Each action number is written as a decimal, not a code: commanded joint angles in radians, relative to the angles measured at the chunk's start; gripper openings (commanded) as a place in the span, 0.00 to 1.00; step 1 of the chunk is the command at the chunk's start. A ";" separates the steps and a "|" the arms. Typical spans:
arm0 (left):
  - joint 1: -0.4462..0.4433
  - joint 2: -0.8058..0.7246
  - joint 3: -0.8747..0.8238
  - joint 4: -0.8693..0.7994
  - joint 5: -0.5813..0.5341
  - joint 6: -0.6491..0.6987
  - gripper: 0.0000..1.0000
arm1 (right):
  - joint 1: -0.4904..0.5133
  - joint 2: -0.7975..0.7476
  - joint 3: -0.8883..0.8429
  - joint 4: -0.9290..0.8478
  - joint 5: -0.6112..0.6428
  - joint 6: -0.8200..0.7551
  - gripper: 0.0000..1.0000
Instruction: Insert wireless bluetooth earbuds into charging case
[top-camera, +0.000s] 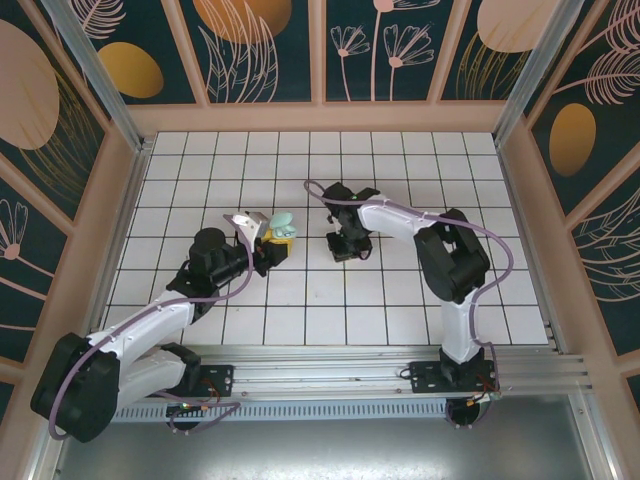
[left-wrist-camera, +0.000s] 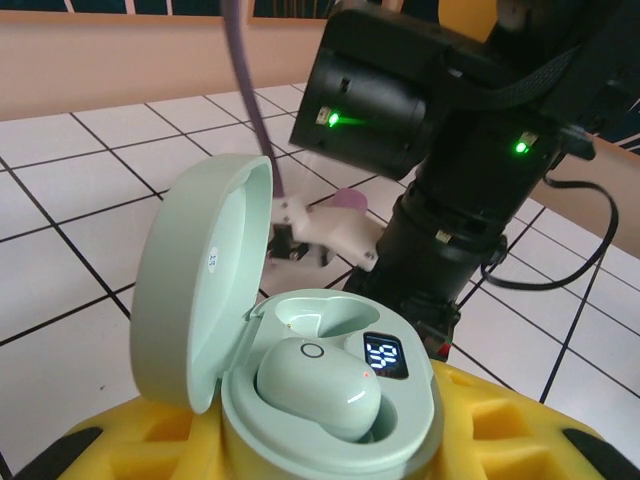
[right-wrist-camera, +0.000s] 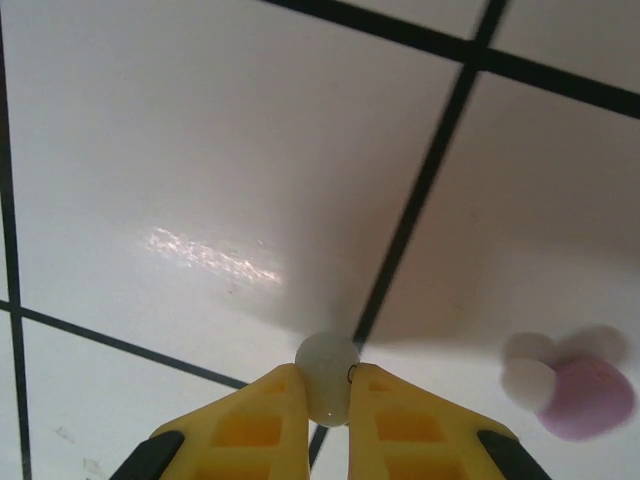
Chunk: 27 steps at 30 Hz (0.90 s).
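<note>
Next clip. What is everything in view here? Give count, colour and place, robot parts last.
charging case: 1, mint green, lid open, raised left of centre
seated earbud: 1, mint green, in the charging case beside its lit display
held earbud: 1, pale mint, over a dark tile line
loose small object: 1, purple-pink and white, lying on a white tile
table: 1, white tiles with dark lines
wall panels: several, dark teal with floral prints, around the table
left gripper: 1, yellow jaws, shut on the charging case
right gripper: 1, yellow jaws, shut on the held earbud
</note>
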 joint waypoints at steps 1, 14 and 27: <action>-0.006 -0.005 0.025 0.029 -0.002 0.028 0.18 | 0.015 0.038 0.033 -0.040 0.017 -0.028 0.12; -0.007 -0.016 0.027 -0.009 -0.019 0.050 0.18 | 0.013 0.051 0.011 0.016 0.008 -0.008 0.20; -0.008 -0.031 0.015 -0.016 -0.027 0.044 0.19 | 0.009 0.028 0.002 0.042 0.003 0.008 0.13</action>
